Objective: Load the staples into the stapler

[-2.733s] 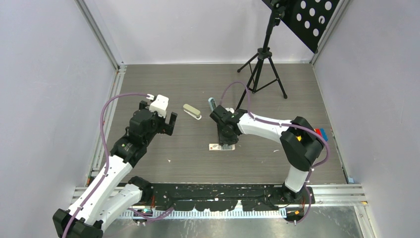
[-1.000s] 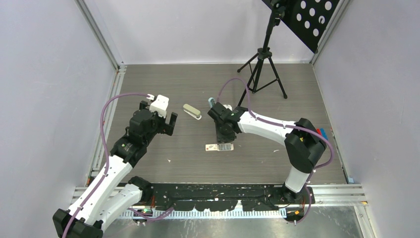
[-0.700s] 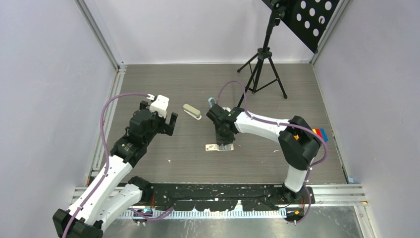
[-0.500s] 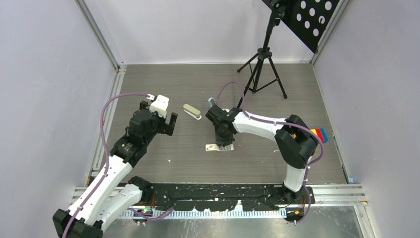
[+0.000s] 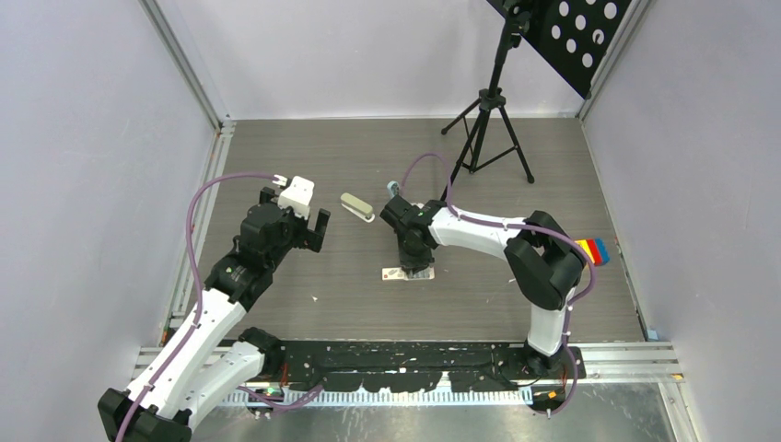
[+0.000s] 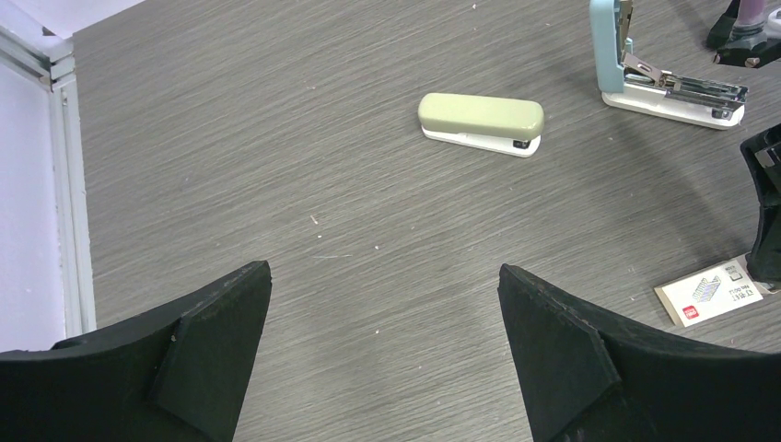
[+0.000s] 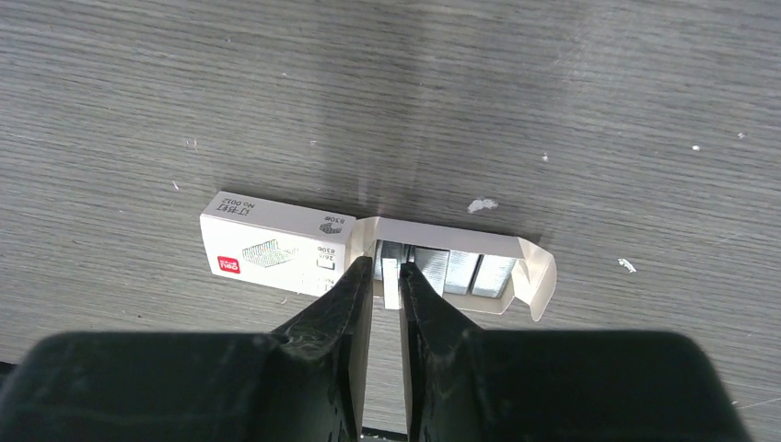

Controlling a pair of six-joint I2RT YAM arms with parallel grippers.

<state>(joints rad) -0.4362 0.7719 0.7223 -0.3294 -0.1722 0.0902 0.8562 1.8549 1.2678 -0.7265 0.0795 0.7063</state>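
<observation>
Between right end effector (image 7: 387, 265) tips, one staple strip (image 7: 390, 285), open box (image 7: 276, 250) beneath

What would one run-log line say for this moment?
right claw: pinching silvery-grey staple strip inside open white cardboard box | left claw: open, empty | light-blue plastic stapler: hinged open, untouched

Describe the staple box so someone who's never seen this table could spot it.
On the grey wood-grain table, look mid-table under the right gripper, on the near side of the green stapler and the blue stapler. The staple box lies flat there: small white cardboard with a red patch, tray slid out, one staple strip pinched by that gripper. Both staplers are bigger and coloured.
</observation>
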